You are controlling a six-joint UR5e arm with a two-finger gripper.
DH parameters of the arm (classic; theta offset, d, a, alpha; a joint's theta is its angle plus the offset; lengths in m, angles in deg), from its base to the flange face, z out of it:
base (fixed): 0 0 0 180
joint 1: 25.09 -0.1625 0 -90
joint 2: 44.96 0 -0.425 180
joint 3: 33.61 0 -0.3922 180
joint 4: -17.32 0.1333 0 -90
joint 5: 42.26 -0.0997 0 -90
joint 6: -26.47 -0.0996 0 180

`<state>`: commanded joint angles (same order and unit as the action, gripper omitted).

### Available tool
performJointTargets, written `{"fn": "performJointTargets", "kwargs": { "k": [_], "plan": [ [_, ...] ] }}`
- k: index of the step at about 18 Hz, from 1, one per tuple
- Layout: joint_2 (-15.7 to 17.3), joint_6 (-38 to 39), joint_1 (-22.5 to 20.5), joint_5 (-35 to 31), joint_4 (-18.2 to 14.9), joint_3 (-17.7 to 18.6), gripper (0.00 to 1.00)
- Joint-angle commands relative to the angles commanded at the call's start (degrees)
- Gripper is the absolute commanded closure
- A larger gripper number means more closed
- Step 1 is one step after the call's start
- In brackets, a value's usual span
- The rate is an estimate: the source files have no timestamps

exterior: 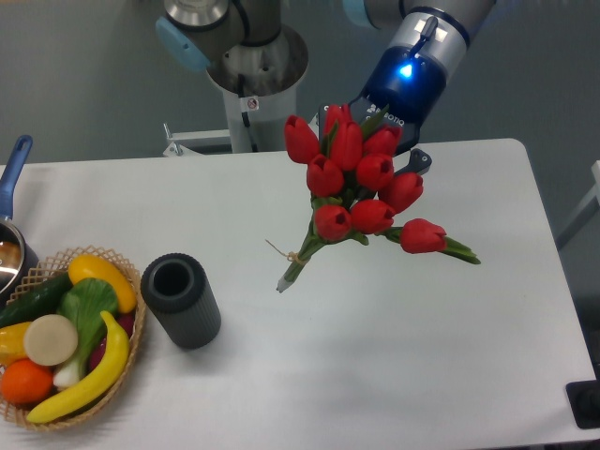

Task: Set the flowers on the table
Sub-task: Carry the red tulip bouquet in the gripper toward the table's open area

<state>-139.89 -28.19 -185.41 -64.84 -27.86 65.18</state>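
The arm reaches down from the far side, its tool [375, 155] mostly hidden.

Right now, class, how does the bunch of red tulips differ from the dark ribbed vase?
The tulips hang tilted in the air, held at the end effector; the vase stands on the white table. The tulips are red with green stems; the vase is dark grey. The tulips spread loosely; the vase is a compact cylinder.
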Motion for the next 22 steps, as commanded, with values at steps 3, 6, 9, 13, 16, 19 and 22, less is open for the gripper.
{"fn": "performJointTargets", "kwargs": {
  "k": [3, 6, 9, 13, 16, 19, 22],
  "plan": [
    [0.3, -0.5, 0.1, -3.4, 0.0, 0.0, 0.71],
    [0.5, -0.7, 0.1, -4.6, 0.0, 0.2, 0.71],
    [1.2, -0.6, -0.3, -6.1, 0.0, 0.2, 0.71],
    [2.7, -0.5, 0.0, -18.4, -0.1, 1.1, 0.7],
    [4.3, -0.4, 0.2, -25.3, -0.3, 1.2, 0.7],
    [4.5, -0.6, 1.1, -31.4, -0.3, 2.0, 0.7],
    [3.9, -2.1, 2.1, -37.3, -0.3, 3.0, 0.7]
  ]
}}
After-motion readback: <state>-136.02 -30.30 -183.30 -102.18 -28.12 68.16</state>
